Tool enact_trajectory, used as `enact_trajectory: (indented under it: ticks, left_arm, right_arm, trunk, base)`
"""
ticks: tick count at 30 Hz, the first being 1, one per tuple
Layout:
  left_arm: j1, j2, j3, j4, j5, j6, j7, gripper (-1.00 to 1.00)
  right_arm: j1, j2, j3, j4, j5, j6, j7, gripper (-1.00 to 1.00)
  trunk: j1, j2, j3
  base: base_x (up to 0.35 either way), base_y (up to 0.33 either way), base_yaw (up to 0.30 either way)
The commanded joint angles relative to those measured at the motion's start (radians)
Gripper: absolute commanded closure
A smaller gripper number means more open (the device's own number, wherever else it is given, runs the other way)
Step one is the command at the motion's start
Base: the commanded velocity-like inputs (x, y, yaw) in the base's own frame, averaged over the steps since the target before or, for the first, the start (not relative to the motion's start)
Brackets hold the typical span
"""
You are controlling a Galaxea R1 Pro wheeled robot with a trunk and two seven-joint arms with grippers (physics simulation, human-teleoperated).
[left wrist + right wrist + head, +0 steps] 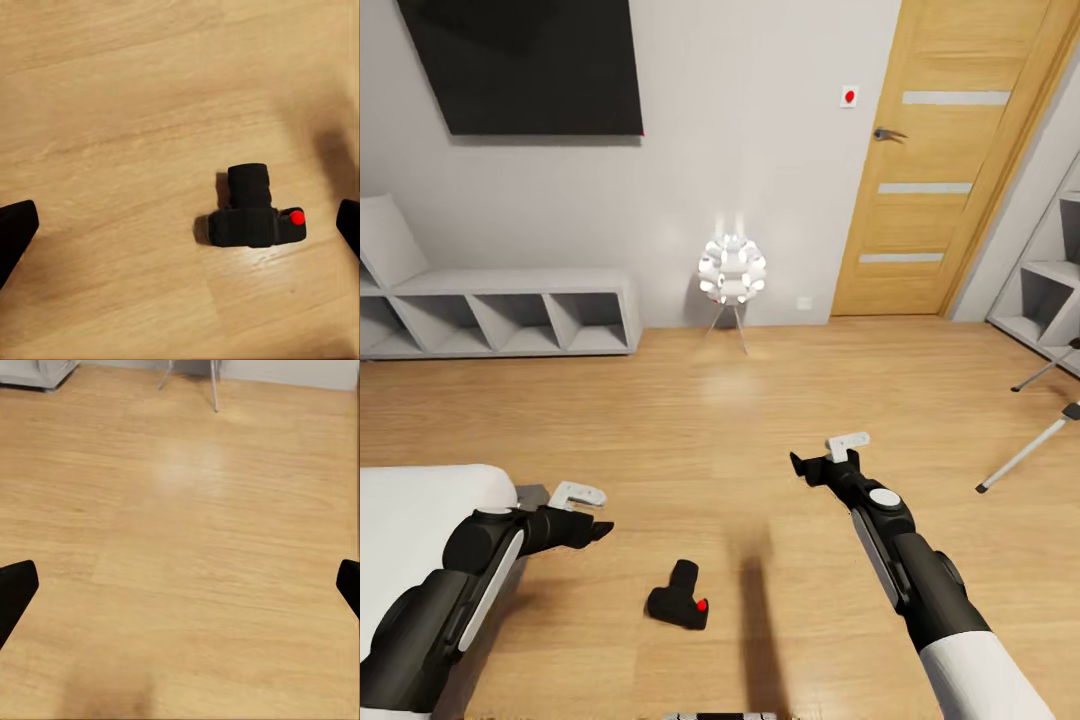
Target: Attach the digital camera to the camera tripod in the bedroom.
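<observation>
Left tool: the left tool [596, 531] sits in the lower left of the head view, stretched out low toward the centre; in its wrist view the two black fingertips [16, 232] stand at opposite edges of the frame, spread wide, with nothing between them but floor and the camera.
Right tool: the right tool [802, 463] is right of centre in the head view, reaching forward over bare floor; its wrist view has the fingertips [15, 592] wide apart at the frame edges and gripping nothing.
Camera: the digital camera [679, 600] lies on the wood floor [720, 420] in the lower middle of the head view, between the two arms and nearer the left tool, touching neither.
Camera direction: in the head view its lens barrel points toward the top of the frame, tilted slightly right; the body's long axis runs across the frame from left to lower right, with the red button [702, 605] at the right end. In the left wrist view the camera [253, 211] is right of centre, lens toward the top, button at the right.
Tripod: silver legs of the camera tripod [1025, 455] slant in at the right edge of the head view, well apart from the camera; its head is cut off.
Room: white ball lamp [731, 270] on thin legs by the far wall, oak door [940, 170] upper right, low white shelves [500, 320] at left, white bed corner [420, 520] lower left.
</observation>
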Motion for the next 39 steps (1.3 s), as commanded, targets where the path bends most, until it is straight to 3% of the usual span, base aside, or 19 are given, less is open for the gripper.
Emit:
enact_trajectory:
  ticks: [1, 6, 11, 18, 21, 22, 26, 27, 29, 30, 32, 33, 34, 35, 36, 39]
  left_arm:
    - [-0.001, 0.001, -0.001, -0.001, 0.001, 0.005, -0.001, -1.0]
    - [-0.118, 0.013, 0.0, 0.004, 0.003, 0.008, -0.058, -1.0]
    - [-0.174, 0.015, 0.0, -0.001, 0.003, 0.009, -0.143, -1.0]
    - [-0.207, 0.02, -0.024, -0.045, -0.001, 0.003, -0.389, -1.0]
    - [-0.212, 0.027, -0.044, -0.04, -0.004, 0.001, -0.463, -1.0]
    - [-0.215, 0.042, -0.061, -0.004, -0.006, 0.0, -0.51, -1.0]
    - [-0.217, 0.051, -0.069, 0.047, -0.007, -0.002, -0.531, -1.0]
    - [-0.217, 0.054, -0.079, 0.08, -0.007, -0.003, -0.54, -1.0]
    - [-0.217, 0.056, -0.099, 0.096, -0.007, -0.005, -0.547, -1.0]
    - [-0.217, 0.057, -0.135, 0.11, -0.007, -0.009, -0.555, -1.0]
    - [-0.217, 0.059, -0.18, 0.122, -0.007, -0.017, -0.56, -1.0]
    - [-0.217, 0.059, -0.18, 0.122, -0.007, -0.017, -0.56, -1.0]
    - [-0.217, 0.062, -0.224, 0.133, -0.007, -0.029, -0.563, -1.0]
    - [-0.217, 0.062, -0.224, 0.133, -0.007, -0.029, -0.563, -1.0]
    - [-0.217, 0.068, -0.258, 0.142, -0.007, -0.047, -0.565, -1.0]
    - [-0.217, 0.079, -0.287, 0.153, -0.007, -0.083, -0.567, -1.0]
  right_arm:
    - [-0.001, -0.001, 0.001, -0.001, 0.001, 0.006, 0.002, -1.0]
    - [-0.104, -0.002, 0.001, -0.002, -0.002, 0.04, 0.032, -1.0]
    - [-0.154, -0.002, 0.001, -0.002, -0.004, 0.087, 0.094, -1.0]
    - [-0.186, -0.002, 0.002, -0.006, -0.004, 0.127, 0.323, -1.0]
    - [-0.19, -0.003, 0.0, -0.007, -0.003, 0.133, 0.433, -1.0]
    - [-0.192, -0.005, -0.025, -0.006, -0.002, 0.138, 0.523, -1.0]
    - [-0.191, -0.006, -0.069, -0.006, -0.001, 0.14, 0.56, -1.0]
    - [-0.191, -0.006, -0.097, -0.006, -0.001, 0.14, 0.573, -1.0]
    - [-0.191, -0.007, -0.11, -0.006, -0.001, 0.141, 0.578, -1.0]
    - [-0.19, -0.007, -0.119, -0.006, -0.001, 0.141, 0.581, -1.0]
    - [-0.19, -0.007, -0.124, -0.005, 0.0, 0.141, 0.583, -1.0]
    - [-0.19, -0.007, -0.124, -0.005, 0.0, 0.141, 0.583, -1.0]
    - [-0.189, -0.007, -0.128, -0.004, 0.001, 0.141, 0.584, -1.0]
    - [-0.189, -0.007, -0.128, -0.004, 0.001, 0.141, 0.584, -1.0]
    - [-0.189, -0.007, -0.13, -0.004, 0.001, 0.141, 0.585, -1.0]
    - [-0.189, -0.007, -0.132, -0.004, 0.002, 0.141, 0.586, -1.0]
  trunk:
    - [0.0, -0.001, -0.005]
    - [0.002, -0.002, -0.024]
    - [0.005, -0.003, -0.044]
    - [0.008, -0.005, -0.071]
    - [0.009, -0.005, -0.082]
    - [0.01, -0.006, -0.086]
    - [0.011, -0.006, -0.102]
    - [0.012, -0.007, -0.106]
    - [0.013, -0.007, -0.113]
    - [0.013, -0.007, -0.117]
    - [0.014, -0.008, -0.125]
    - [0.015, -0.008, -0.129]
    - [0.015, -0.008, -0.133]
    - [0.016, -0.009, -0.136]
    - [0.016, -0.009, -0.14]
    - [0.017, -0.009, -0.152]
  base:
    - [0.0, 0.0, 0.0]
    - [0.0, 0.0, 0.0]
    - [0.0, 0.0, 0.0]
    - [0.0, 0.0, 0.0]
    - [0.0, 0.0, 0.0]
    - [0.0, 0.0, 0.0]
    - [0.0, 0.0, 0.0]
    - [0.0, 0.0, 0.0]
    - [0.0, 0.0, 0.0]
    - [0.0, 0.0, 0.0]
    - [0.0, 0.0, 0.0]
    - [0.0, 0.0, 0.0]
    - [0.0, 0.0, 0.0]
    - [0.0, 0.0, 0.0]
    - [0.0, 0.0, 0.0]
    - [0.0, 0.0, 0.0]
